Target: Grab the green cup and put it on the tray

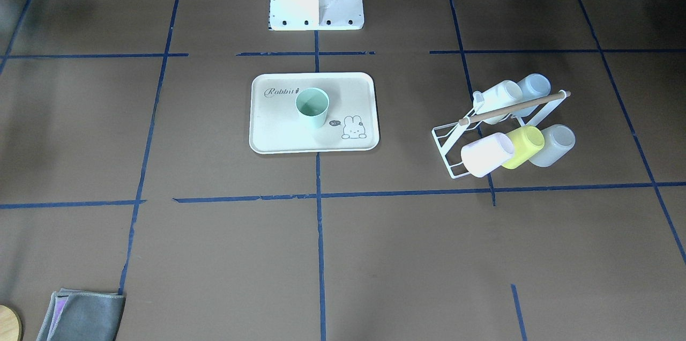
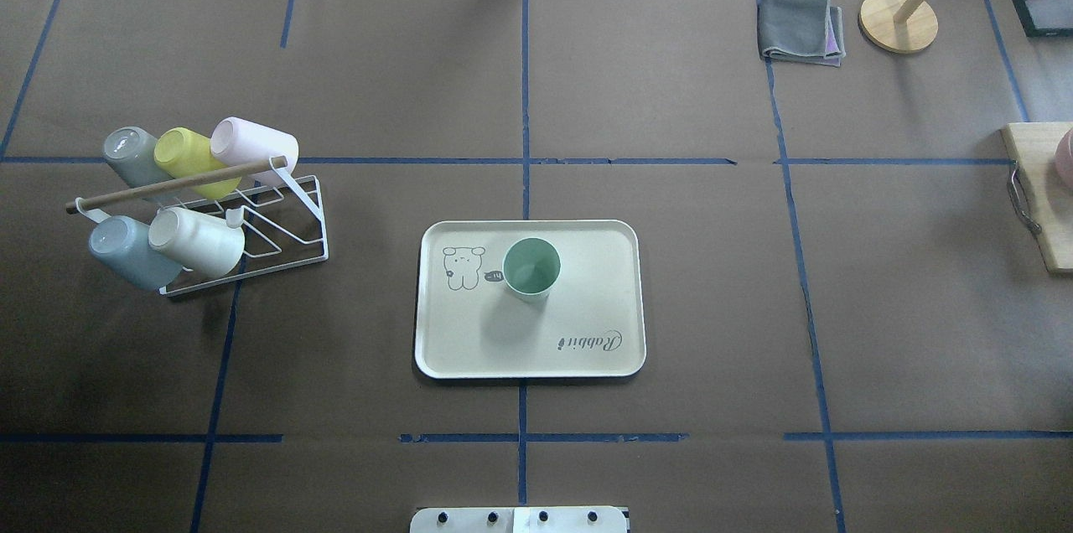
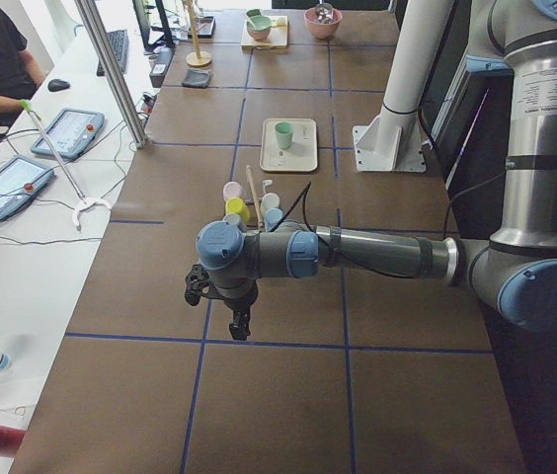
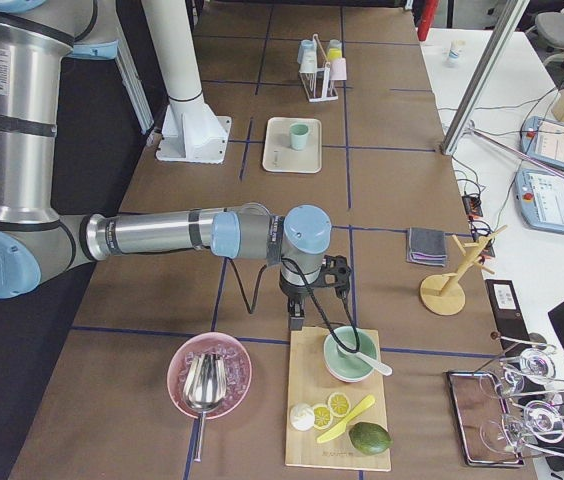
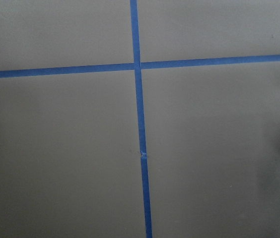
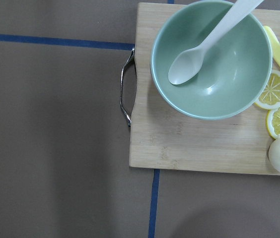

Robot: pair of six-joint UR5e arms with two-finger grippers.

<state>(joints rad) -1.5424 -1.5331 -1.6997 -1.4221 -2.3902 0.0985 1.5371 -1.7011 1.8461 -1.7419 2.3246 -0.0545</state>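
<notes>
Cup (image 1: 312,106) upright near the middle of the tray (image 1: 278,137), touched by nothing; left gripper (image 3: 227,312) and right gripper (image 4: 308,306) both well apart from it, and I cannot tell whether either is wide or narrow.

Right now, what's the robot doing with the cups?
Neither arm is touching anything. The green cup stands upright on the tray. Five other cups hang on the cup rack. The left hand hovers over bare table at one end; the right hand hovers by a cutting board holding a green bowl. I can't tell if the hands are open.
</notes>
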